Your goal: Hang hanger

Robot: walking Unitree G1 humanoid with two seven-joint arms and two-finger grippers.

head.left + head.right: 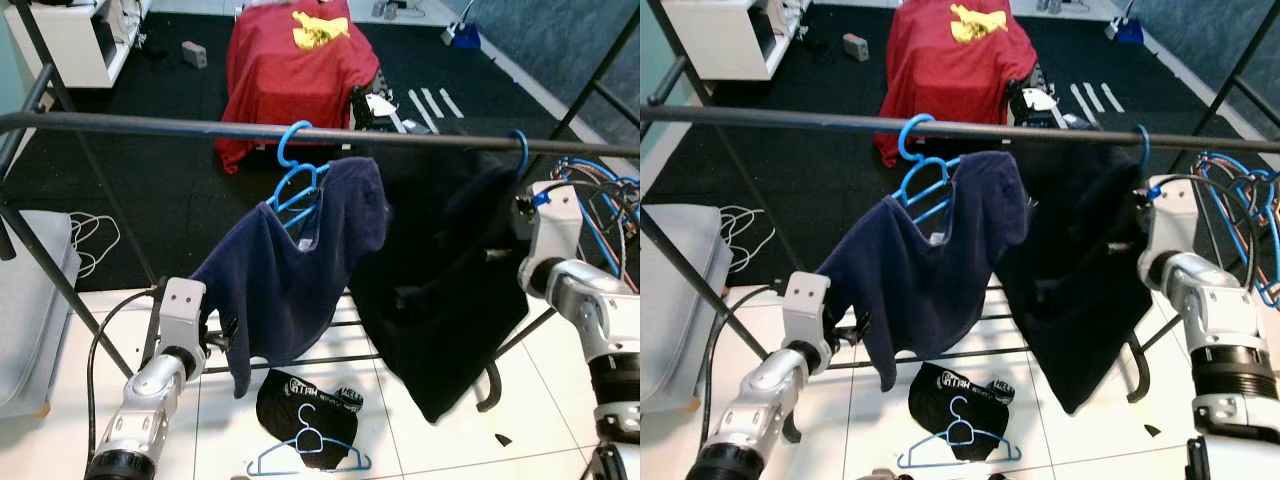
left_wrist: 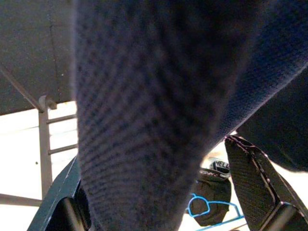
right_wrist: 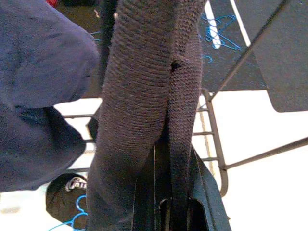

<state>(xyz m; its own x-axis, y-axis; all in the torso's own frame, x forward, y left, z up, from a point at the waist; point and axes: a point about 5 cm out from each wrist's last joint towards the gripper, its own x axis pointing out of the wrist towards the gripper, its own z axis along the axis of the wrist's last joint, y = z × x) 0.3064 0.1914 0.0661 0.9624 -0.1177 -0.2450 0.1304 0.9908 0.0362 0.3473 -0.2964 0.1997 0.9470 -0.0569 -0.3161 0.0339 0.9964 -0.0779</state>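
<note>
A: Hanger (image 1: 296, 180), blue, hooked on the rail (image 1: 150, 124), navy top (image 1: 290, 270) draped crooked over it. We count 2 on the rail: the 2nd hook (image 1: 519, 148) carries the black top (image 1: 450, 300).

B: Left gripper (image 2: 163, 192)?

A: Low at the navy hem. Left wrist view has its fingers (image 2: 255, 178) spread on either side of the cloth, so we read it as wide, not clamped.

B: Right gripper (image 3: 171, 192)?

A: Up by the 2nd hook, at the right edge of the black top. Right wrist view shows a fold of black cloth pinched between narrow fingers.

B: Floor?

A: 1 spare hanger (image 1: 310, 450) on the white tiles under the rack, lying on a black garment (image 1: 300, 400). Red cloth (image 1: 295, 70) behind.
</note>
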